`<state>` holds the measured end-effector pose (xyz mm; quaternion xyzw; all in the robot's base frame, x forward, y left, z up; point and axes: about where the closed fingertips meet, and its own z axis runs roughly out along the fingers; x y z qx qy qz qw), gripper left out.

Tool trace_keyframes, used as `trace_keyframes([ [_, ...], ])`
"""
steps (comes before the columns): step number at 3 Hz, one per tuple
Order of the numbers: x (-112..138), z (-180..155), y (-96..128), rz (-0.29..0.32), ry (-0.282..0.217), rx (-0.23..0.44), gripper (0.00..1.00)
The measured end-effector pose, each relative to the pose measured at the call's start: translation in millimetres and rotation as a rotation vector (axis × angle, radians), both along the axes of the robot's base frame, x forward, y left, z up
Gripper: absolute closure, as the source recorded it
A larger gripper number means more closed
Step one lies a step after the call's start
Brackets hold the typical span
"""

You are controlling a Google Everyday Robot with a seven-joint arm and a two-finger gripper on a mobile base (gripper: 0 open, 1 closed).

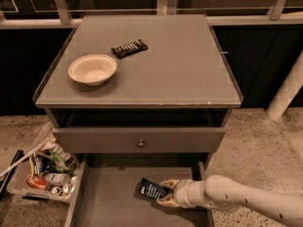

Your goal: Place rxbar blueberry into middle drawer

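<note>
Reaching in from the right on a white arm (pixel 236 200), the jaws are seen closed on the right end of the rxbar blueberry (pixel 151 189), which is held low over the floor of the pulled-out middle drawer (pixel 109 200), towards its right side. A white bowl (pixel 93 69) and a black-wrapped bar (pixel 129 48) are left on the worktop (pixel 184 70) above

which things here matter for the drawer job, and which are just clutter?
Job:
- rxbar blueberry, gripped by the gripper
- middle drawer, open, with the bar and the gripper inside it at the right

Lying about:
- white bowl and black bar on the cabinet top
- knobbed drawer front
- bin of clutter on the floor
</note>
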<state>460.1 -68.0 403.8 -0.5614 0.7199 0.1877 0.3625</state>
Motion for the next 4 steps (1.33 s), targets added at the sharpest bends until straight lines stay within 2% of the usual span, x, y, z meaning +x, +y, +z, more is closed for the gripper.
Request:
trace_keyframes([
  [2, -2.0, -17.9, 3.3, 0.013, -0.004, -0.029, 1.00],
  [4, -4.2, -35.4, 7.3, 0.013, 0.026, -0.044, 1.00],
])
